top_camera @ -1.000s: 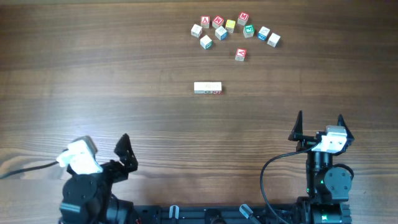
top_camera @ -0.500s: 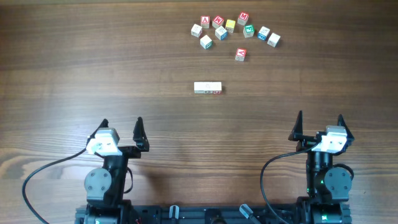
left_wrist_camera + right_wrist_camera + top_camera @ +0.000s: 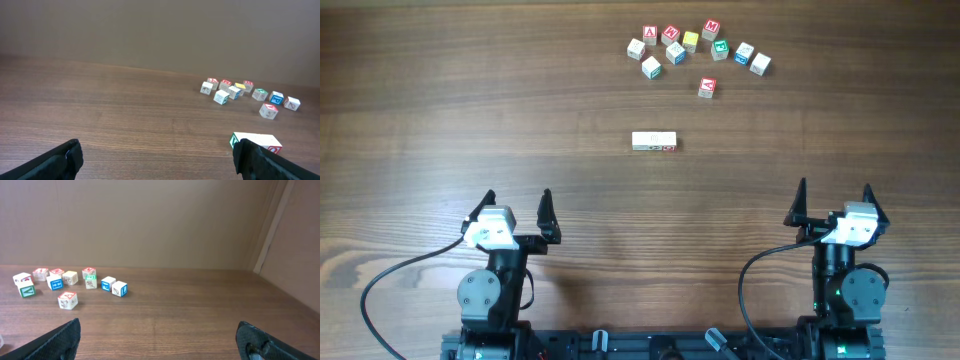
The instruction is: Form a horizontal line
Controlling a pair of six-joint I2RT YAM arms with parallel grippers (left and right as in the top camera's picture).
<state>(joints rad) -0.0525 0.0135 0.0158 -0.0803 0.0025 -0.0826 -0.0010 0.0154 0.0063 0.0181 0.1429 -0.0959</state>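
The horizontal line (image 3: 654,141) is a short row of pale cubes set edge to edge at the table's middle, with a small red mark at its right end. It also shows in the left wrist view (image 3: 256,141), partly behind my right fingertip. My left gripper (image 3: 515,208) is open and empty near the front edge, well short of the row. My right gripper (image 3: 834,203) is open and empty at the front right. The right wrist view (image 3: 159,335) shows bare table between the fingers.
Several loose letter cubes (image 3: 690,47) lie scattered at the far side, one (image 3: 707,87) a little nearer. They show in the left wrist view (image 3: 245,90) and right wrist view (image 3: 67,282). A brown wall stands behind the table.
My left arm swung from a turned pose at the front left to a straight pose facing the table. The right arm and cubes have not moved.
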